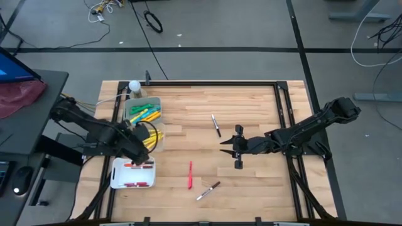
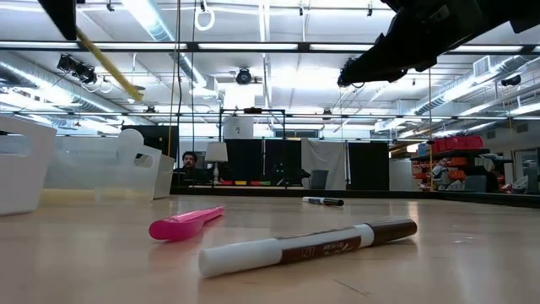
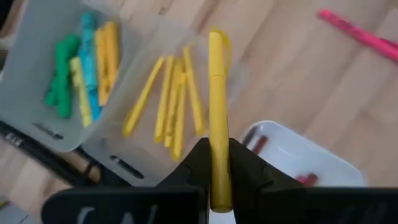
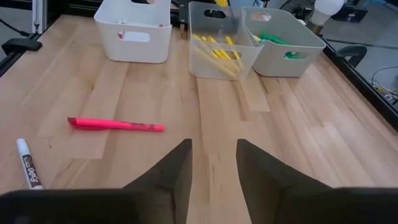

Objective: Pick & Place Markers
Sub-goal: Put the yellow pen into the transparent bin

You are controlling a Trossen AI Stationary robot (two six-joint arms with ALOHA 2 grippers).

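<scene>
My left gripper (image 1: pixel 142 149) (image 3: pixel 217 155) is shut on a yellow marker (image 3: pixel 217 93) above the clear bin (image 1: pixel 155 139) that holds several yellow markers (image 3: pixel 169 102). A grey bin (image 1: pixel 143 112) beside it holds green, light blue and yellow markers (image 3: pixel 74 71). A white bin (image 1: pixel 133 173) holds red markers. On the bare table lie a pink marker (image 1: pixel 190 174) (image 2: pixel 186 224), a white and brown marker (image 1: pixel 208 191) (image 2: pixel 308 245) and a white marker with a dark end (image 1: pixel 215 124). My right gripper (image 1: pixel 229 148) (image 4: pixel 212 168) hangs open over the table's middle, touching nothing. My left gripper pinches the yellow marker between its two fingers (image 3: pixel 244 167), near one end of the barrel (image 3: pixel 217 168), the fingers lying across it. The marker is lifted clear and slants down below the gripper in the low view (image 2: pixel 105 59), its long free part over the clear bin.
The three bins stand in a row along the table's left side (image 4: pixel 134 31) (image 4: pixel 221 46) (image 4: pixel 283 40). A white bulb-like object (image 1: pixel 134 85) stands at the far left corner. A black frame (image 1: pixel 282 107) runs around the table. Bare wood lies between the arms.
</scene>
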